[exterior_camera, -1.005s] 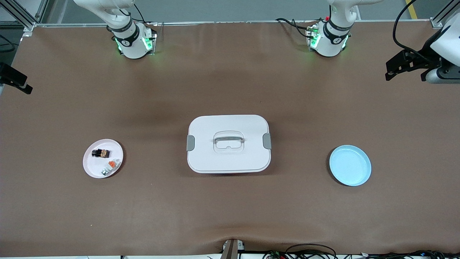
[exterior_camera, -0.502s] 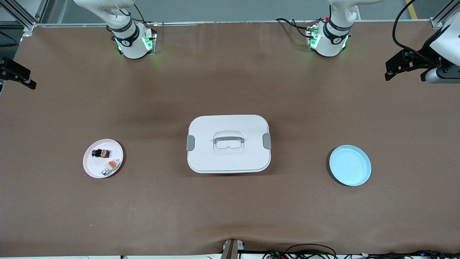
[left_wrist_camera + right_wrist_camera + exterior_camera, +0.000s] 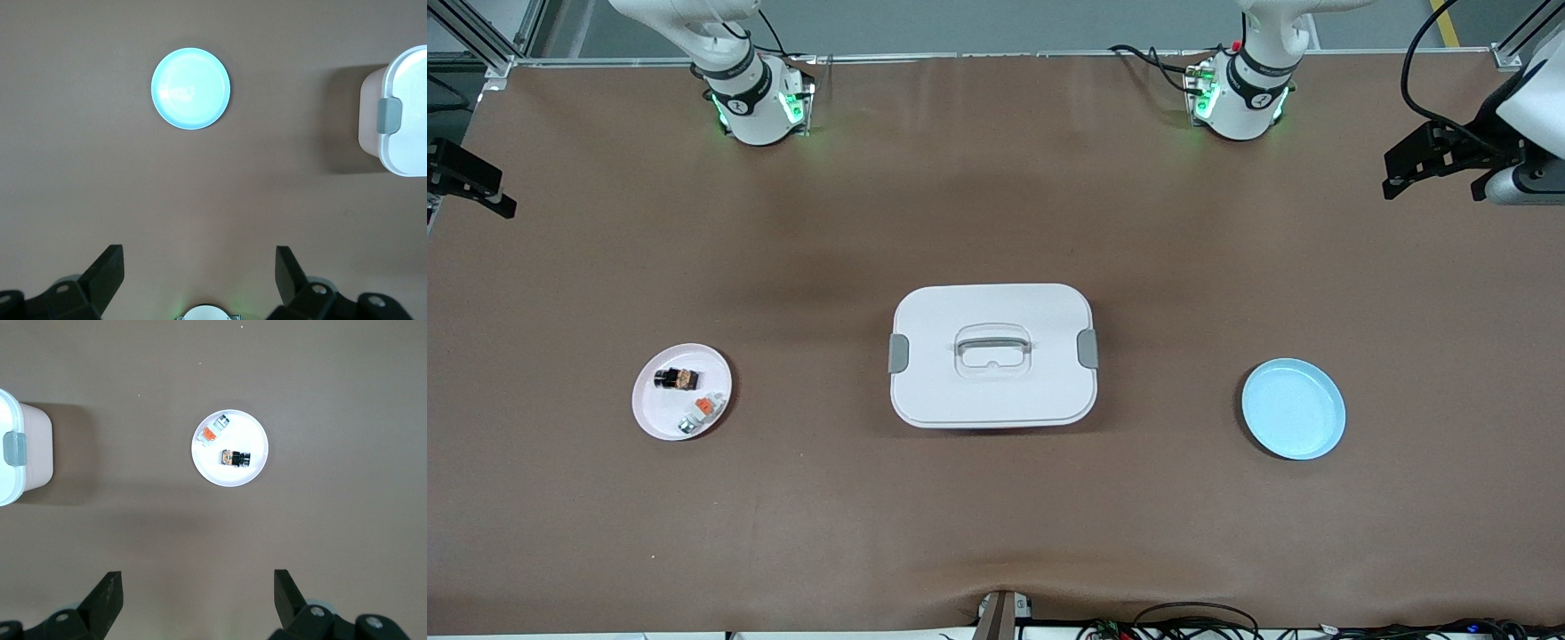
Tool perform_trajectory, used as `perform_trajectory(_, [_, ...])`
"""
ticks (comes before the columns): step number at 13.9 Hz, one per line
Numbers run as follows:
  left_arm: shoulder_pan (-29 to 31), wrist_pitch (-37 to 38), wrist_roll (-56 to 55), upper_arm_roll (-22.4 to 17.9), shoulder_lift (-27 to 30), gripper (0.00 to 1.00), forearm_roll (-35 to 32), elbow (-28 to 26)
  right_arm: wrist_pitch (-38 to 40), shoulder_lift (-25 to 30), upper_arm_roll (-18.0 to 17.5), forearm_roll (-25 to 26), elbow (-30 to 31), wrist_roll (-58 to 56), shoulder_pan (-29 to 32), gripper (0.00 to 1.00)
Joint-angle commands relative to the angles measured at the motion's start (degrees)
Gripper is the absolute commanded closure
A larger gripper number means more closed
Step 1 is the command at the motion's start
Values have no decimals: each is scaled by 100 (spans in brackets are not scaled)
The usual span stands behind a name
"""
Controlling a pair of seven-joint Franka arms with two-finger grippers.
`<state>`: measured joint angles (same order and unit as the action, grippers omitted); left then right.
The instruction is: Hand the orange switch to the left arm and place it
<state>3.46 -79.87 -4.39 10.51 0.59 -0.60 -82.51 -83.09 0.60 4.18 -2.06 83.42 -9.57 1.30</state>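
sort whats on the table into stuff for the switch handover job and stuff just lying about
For the job:
- orange switch on the white plate
- box, mid-table, to be avoided
- blue plate, empty
- right pincer, open
- left pincer, open

Lying about:
- white-grey piece with orange cap, same white plate

Two plates (image 3: 682, 392) — one box (image 3: 992, 355) — two small parts (image 3: 675, 379).

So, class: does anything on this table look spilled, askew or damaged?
Nothing stands out. The orange switch lies on the white plate, the box sits square with latches shut, and the blue plate is flat.
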Motion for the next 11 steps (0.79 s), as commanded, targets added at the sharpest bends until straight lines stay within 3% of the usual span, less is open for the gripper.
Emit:
perform_trajectory(1, [15, 68, -26, 12, -59, 0, -45, 148, 21, 99, -31, -75, 25, -27, -6, 0])
perform_trajectory(11, [67, 85, -62, -49, -33, 0, -72, 113, -14, 90, -31, -5, 7, 192, -33, 0])
